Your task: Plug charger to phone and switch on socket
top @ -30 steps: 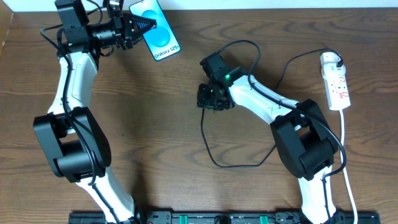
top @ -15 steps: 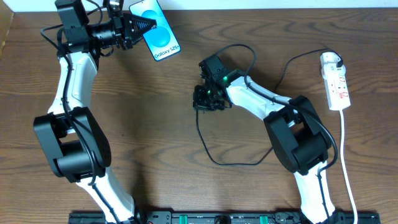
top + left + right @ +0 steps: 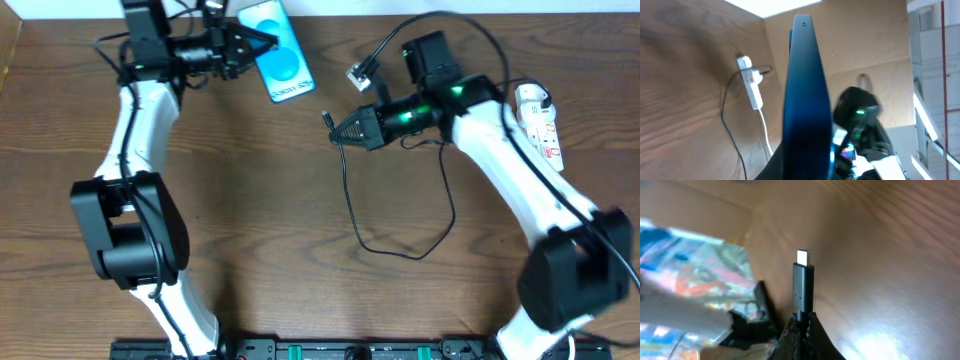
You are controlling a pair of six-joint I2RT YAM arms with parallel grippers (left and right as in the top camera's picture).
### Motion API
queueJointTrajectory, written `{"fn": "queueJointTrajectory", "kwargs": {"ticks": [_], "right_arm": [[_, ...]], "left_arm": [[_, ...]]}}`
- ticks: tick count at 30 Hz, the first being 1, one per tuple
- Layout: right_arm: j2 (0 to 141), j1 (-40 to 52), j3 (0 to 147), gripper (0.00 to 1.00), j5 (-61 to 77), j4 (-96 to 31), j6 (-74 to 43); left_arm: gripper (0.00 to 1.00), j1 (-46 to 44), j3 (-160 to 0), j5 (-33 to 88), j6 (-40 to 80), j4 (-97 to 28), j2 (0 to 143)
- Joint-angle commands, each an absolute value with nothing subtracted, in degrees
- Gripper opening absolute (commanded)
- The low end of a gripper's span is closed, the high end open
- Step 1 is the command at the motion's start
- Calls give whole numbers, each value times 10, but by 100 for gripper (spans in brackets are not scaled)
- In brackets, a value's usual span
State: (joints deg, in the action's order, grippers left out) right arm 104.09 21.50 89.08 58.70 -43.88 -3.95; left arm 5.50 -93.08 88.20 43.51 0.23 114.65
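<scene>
Moved: your right arm (image 3: 500, 140) has swung from the middle of the counter (image 3: 250, 280) toward its far edge, lifting the charger (image 3: 400, 250) end; your left arm (image 3: 140, 110) has nudged the phone (image 3: 283, 62) rightward.
Cable: slack loops mid-counter, leaving you reach.
Socket (image 3: 540, 125): near the far right corner, adapter in it; its switch looks not yet pressed.
Phone: left pincer (image 3: 258, 43) clamps it by its left edge, left of centre, presented for mating.
Plug tip (image 3: 803, 257): right pincer (image 3: 345, 130) is closed on the plug body, tip aimed at the phone, not touching.

On the phone (image 3: 282, 58) I read white "Galaxy S25+". Red marks on the socket (image 3: 548, 135) are illegible to me.
</scene>
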Motion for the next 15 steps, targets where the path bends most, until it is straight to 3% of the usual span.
{"fn": "queueJointTrajectory", "kwargs": {"ticks": [1, 6, 15], "right_arm": [[1035, 215, 891, 1, 626, -462, -3], [1035, 215, 891, 1, 634, -459, -7], [1035, 219, 891, 1, 599, -366, -138]], "left_arm": [[7, 40, -932, 900, 435, 5, 1138], [7, 36, -932, 900, 435, 5, 1138], [7, 15, -932, 863, 484, 1, 1138]]}}
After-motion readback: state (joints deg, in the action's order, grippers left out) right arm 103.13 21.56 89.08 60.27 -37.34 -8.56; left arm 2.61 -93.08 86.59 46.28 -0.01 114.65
